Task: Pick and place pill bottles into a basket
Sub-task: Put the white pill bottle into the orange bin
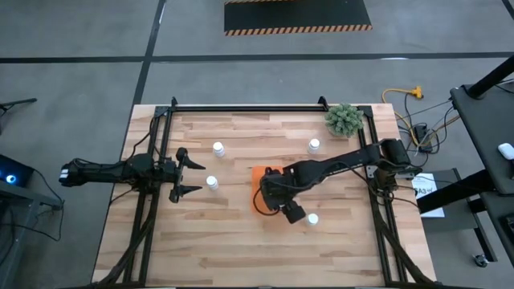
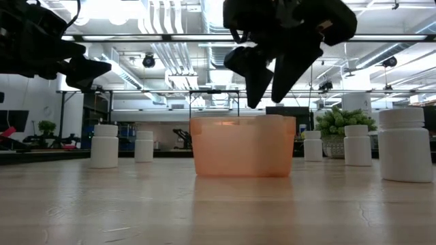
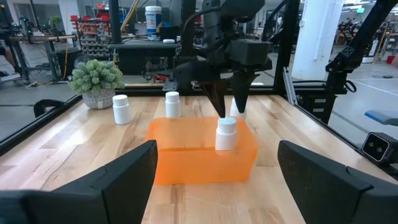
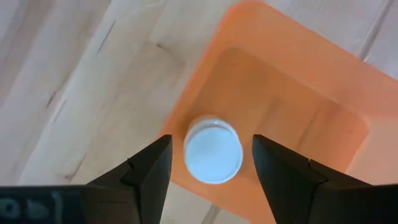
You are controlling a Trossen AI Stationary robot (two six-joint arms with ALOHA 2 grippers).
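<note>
One bottle (image 4: 213, 151) stands upright inside the basket (image 4: 292, 93), tight against a corner wall. We note the right gripper (image 3: 227, 107) directly above it, fingers spread to either side of the cap with a gap on both sides, so it grips nothing.

Risks, as we judge them:
- A finger grazes the cap on the way up and tips the bottle, because the clearance looks slim.
- The bottle leans over the wall, since it sits so near the edge.
- The basket slides if a finger catches its rim; it looks light.

We see the other bottles loose on the table (image 1: 225, 249), one (image 1: 312, 218) just beside the right arm, the rest farther off on both sides of the basket. We find the left gripper (image 1: 183, 172) waiting at the table's left side, fingers wide apart and empty.

Surface: pale wood planks, level, dark rails along the edges. A plant (image 1: 344, 119) sits at the far right corner. Beyond: grey floor, cables, shelving, ceiling lights.
</note>
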